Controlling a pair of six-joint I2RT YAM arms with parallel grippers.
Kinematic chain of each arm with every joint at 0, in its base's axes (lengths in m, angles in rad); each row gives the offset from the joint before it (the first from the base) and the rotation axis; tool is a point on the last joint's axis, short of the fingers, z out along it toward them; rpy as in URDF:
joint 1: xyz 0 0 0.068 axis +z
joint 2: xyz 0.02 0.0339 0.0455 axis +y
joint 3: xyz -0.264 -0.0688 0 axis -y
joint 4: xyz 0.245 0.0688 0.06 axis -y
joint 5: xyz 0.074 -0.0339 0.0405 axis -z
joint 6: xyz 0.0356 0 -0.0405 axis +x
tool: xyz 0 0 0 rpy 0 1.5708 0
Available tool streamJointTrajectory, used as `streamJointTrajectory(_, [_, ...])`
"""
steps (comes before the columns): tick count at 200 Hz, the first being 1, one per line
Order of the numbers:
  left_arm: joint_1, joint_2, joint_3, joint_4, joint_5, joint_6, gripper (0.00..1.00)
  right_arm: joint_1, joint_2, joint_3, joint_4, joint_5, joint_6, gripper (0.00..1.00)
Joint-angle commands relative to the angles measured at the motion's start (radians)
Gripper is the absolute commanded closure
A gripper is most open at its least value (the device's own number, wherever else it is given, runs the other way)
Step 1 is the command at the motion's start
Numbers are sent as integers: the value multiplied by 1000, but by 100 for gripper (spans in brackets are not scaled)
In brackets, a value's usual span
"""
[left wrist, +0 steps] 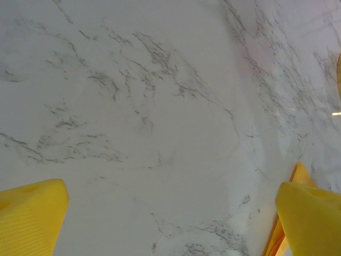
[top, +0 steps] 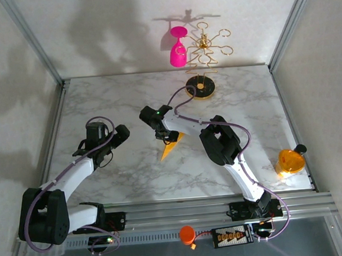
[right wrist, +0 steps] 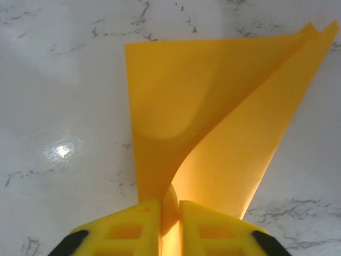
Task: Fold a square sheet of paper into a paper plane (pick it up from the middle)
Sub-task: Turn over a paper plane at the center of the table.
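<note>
Right claw (right wrist: 169, 216): was clamped on the paper plane (right wrist: 213, 106), which fanned toward 12 o'clock.
Left claw (left wrist: 170, 213): stood spread wide above the marble table (left wrist: 160, 106).

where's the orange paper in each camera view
top external: orange paper mid-table, under the right gripper
right wrist: paper fills the centre, pinched by that gripper at the bottom
left wrist: probably the orange sliver at lower right
shared landmark: the marble table

Smooth paper plane (right wrist: 213, 106), glossy table (right wrist: 53, 106)
</note>
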Motion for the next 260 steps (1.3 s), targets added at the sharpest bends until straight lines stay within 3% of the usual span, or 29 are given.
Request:
streamJointTrajectory(1, [12,3,0,-2,9,17,1,5,10,29,-44,46,14,92])
streamJointTrajectory(14, [12,3,0,-2,9,18,1,4,7,31,-46,51,12,100])
streamJointTrajectory(54, [13,2,3,-4,9,17,1,4,-16,64,-45,89,-39,100])
streamJointTrajectory(85, [33,-8,-3,1,20,-4,1,3,-67,82,73,67,-207,100])
streamJointTrajectory(138, [120,-42,-47,33,72,-65,2,1,-231,-118,524,-189,-517,100])
streamJointTrajectory(181, [122,-19,-65,74,165,-103,8,-29,-314,-357,851,-429,-562,100])
streamJointTrajectory(222, [101,-32,-129,236,303,-214,19,-60,-319,-477,1016,-571,-553,100])
streamJointTrajectory(260, [18,-2,-139,293,322,-273,30,-75,-314,-512,1038,-600,-559,100])
